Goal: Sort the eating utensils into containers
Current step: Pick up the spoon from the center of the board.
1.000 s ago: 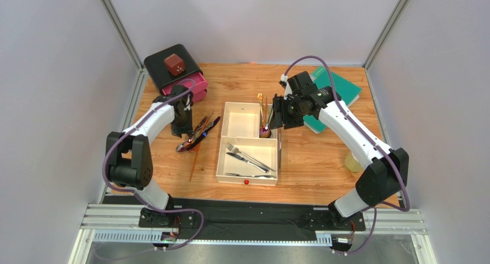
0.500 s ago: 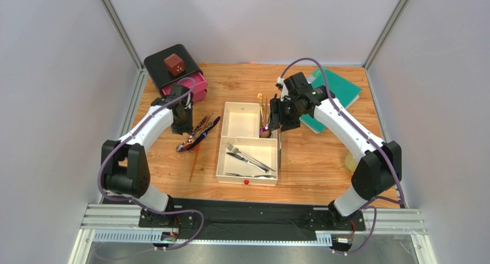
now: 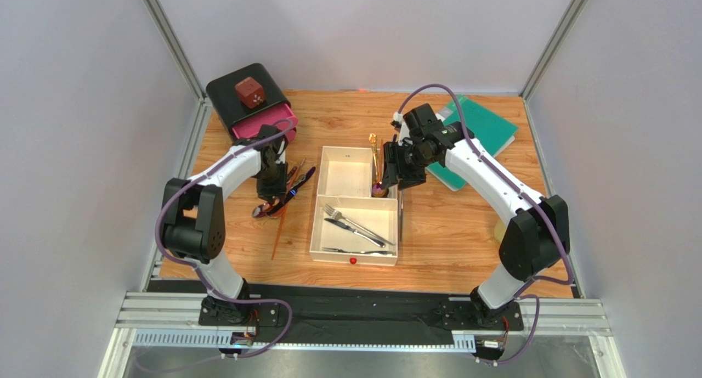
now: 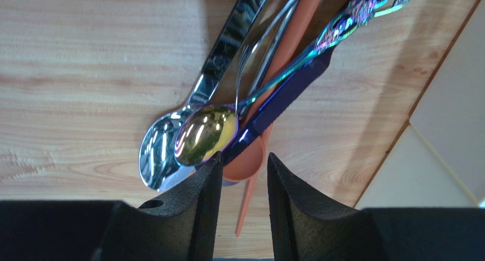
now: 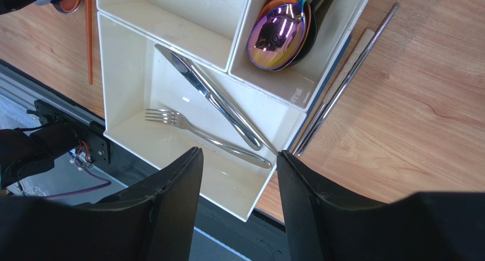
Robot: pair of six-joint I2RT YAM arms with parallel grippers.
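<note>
**Left arm lines up on the loose pile; right arm waits over the tray**

Your left gripper (image 4: 239,164) hangs over the unsorted utensils on the wood. Its foam-padded fingers stand a little apart and clamp nothing. Just ahead of the gap lies the matte orange spoon (image 4: 246,159). The glossy blue-purple knife (image 4: 284,96) crosses over it, running away to the right of the tips. The mirror-bright gold spoon (image 4: 205,133) has its bowl touching or nearly touching the left fingertip. The silver spoon (image 4: 156,153) sits further out on that side.

This looks like the approach to a pick. The pieces are slim, slick and overlapping, so you will likely need to come down on one handle only, or a neighbour may lift with it.

Your right gripper (image 5: 238,154) is about half open and empty. Beyond its fingers is the cream tray (image 3: 342,171). An iridescent purple spoon (image 5: 277,36) is stacked on others in a small compartment. A steel knife (image 5: 210,102) and fork (image 5: 193,130) lie in the large one. The thin silver chopsticks (image 5: 347,79) lie outside the wall, ahead of the right finger, and are not yet sorted.
</note>
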